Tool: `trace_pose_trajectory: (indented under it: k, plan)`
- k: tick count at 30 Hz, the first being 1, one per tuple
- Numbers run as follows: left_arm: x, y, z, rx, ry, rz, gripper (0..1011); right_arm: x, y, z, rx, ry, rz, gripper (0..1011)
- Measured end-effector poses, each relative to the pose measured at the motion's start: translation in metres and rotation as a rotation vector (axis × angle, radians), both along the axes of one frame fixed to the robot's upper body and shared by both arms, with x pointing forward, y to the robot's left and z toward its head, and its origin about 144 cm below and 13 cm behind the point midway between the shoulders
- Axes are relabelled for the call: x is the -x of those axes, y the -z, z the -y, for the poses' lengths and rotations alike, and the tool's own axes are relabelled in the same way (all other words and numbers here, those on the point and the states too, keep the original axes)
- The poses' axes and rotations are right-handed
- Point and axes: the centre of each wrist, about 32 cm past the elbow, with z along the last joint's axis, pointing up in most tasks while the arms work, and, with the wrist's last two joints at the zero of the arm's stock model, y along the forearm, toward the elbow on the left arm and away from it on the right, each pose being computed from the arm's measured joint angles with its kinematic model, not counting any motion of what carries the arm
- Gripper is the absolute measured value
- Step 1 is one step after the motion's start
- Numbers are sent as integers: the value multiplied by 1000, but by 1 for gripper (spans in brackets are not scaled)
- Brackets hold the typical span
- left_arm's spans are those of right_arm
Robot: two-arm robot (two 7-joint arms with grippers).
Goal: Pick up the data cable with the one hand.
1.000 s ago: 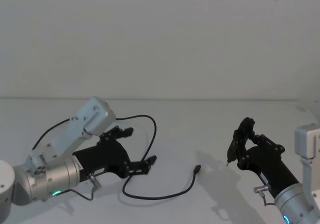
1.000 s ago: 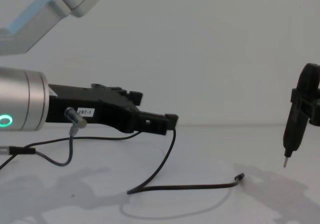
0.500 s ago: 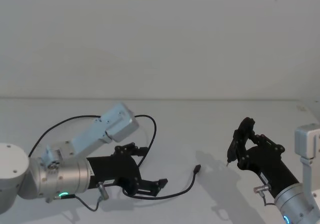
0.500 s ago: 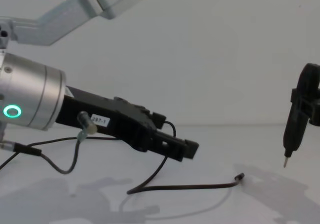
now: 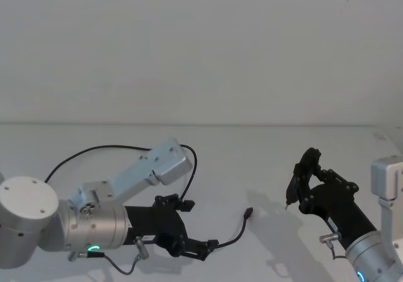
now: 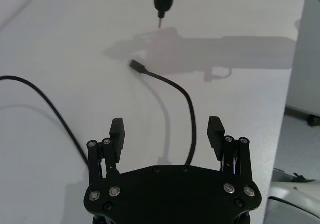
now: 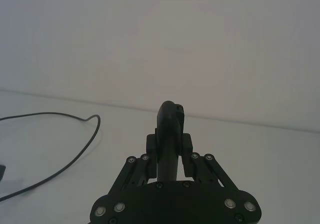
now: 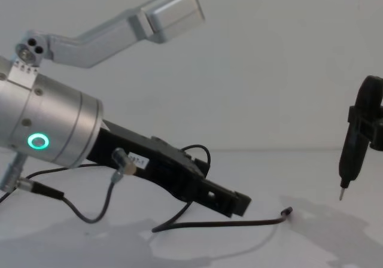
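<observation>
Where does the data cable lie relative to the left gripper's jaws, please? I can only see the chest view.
Observer: In the left wrist view the left gripper has its jaws open, and the data cable runs between them, nearer one side and touching neither.
Operator: Thank you. And what is the right gripper doing?
Observer: The right wrist view shows the right gripper shut on a black pointed tool.
</observation>
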Motion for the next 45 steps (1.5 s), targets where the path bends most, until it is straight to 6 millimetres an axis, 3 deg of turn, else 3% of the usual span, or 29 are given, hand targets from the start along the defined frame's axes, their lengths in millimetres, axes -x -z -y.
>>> trace_pose_trajectory:
  k: [20,29,32,35,45]
  plan:
    - [-4,10,16,-19,28,-99,981,0,0,0,0,0,0,279]
    - [-5,12,19,-23,31,-114,775,0,0,0,0,0,0,279]
    - [-5,12,20,-24,31,-118,640,0,0,0,0,0,0,279]
    - [-5,12,20,-25,32,-120,579,0,0,0,0,0,0,279]
    - [-5,13,21,-26,33,-124,235,0,0,0,0,0,0,279]
